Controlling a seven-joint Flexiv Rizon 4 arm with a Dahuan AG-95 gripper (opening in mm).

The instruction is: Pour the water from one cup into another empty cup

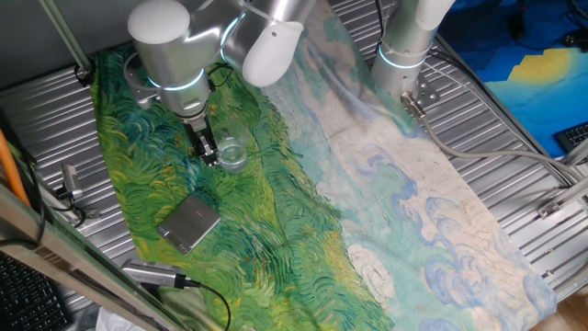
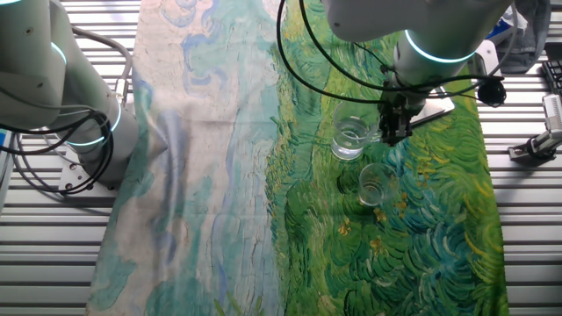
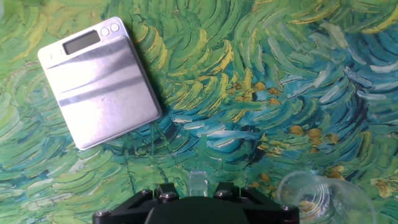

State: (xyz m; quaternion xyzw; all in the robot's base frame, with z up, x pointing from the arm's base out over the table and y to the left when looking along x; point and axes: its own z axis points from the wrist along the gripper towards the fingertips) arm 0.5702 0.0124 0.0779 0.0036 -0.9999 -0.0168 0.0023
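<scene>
Glass cup (image 2: 351, 138) sits right beside the gripper (image 2: 392, 132); lift it level, I'd say, then tip slowly over the empty cup (image 2: 373, 183).

pincer (image 3: 200, 186) fingertips cut off by hand view's bottom edge, water invisible

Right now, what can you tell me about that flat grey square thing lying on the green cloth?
It looks like a small digital scale: a thin, square, silvery slab with a brushed, metal-looking top that catches the light. Along one edge sit a narrow grey display, showing nothing readable, and two small round buttons. It lies flat on the painted cloth, turned at an angle to the cloth's edges. Nothing rests on it.
</scene>
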